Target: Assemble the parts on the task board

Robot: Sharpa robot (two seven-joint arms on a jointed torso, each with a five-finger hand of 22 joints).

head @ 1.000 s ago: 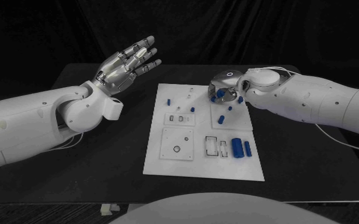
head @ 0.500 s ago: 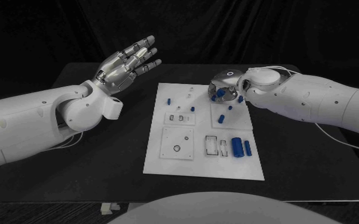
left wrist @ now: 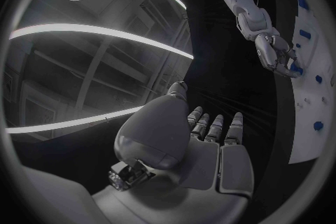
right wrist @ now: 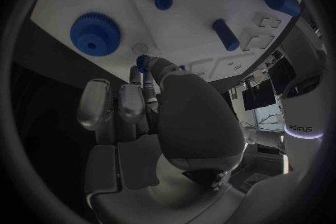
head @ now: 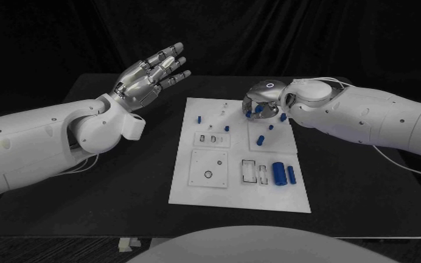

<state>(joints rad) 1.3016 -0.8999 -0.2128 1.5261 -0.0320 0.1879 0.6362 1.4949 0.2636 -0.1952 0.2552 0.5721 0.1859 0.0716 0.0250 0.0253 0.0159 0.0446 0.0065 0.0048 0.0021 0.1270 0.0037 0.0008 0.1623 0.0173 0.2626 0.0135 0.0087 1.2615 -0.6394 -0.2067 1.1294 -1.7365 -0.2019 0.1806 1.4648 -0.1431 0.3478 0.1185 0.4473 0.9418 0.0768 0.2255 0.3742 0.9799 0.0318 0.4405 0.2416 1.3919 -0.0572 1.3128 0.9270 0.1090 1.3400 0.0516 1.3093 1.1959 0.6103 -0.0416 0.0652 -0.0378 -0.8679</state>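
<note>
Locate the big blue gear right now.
The big blue gear lies flat on the task board at its far end, just beyond the right hand's fingertips, which pinch a small blue part.

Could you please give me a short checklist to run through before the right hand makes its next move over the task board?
1. Right hand is over the far end of the task board: ok.
2. Small blue gear sits at its fingertips: ok.
3. Grip on that gear is firm: cannot tell, the fingers hide it.
4. Large blue gear lies apart from the fingers: ok.
5. Left hand is raised, fingers spread, off the board: ok.
6. Blue cylinder near the board's near end is untouched: ok.
</note>
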